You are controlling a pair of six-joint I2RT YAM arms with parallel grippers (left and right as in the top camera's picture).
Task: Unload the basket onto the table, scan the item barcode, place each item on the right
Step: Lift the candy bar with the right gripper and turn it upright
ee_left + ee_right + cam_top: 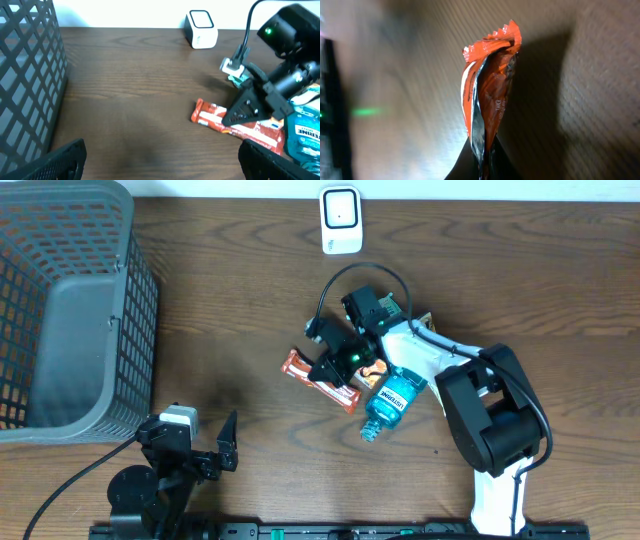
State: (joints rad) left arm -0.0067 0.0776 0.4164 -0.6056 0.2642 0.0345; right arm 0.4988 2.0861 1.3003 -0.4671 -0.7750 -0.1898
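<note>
An orange-red snack bar wrapper point(303, 368) point(212, 114) lies near the middle of the table. My right gripper point(338, 372) point(235, 116) is shut on one end of it. In the right wrist view the wrapper point(490, 75) stands edge-on, pinched between the dark fingers of my right gripper point(484, 167), and casts a shadow on the wood. The white scanner point(340, 220) point(201, 29) stands at the far edge, apart from the bar. My left gripper point(192, 442) point(160, 157) is raised at the near left, open, with only bare wood between its fingers.
A blue mouthwash bottle point(390, 402) point(305, 132) lies beside the bar, under the right arm. A large grey mesh basket point(130, 300) point(25, 75) fills the far left. Other small packets point(378, 368) are partly hidden beneath the right arm.
</note>
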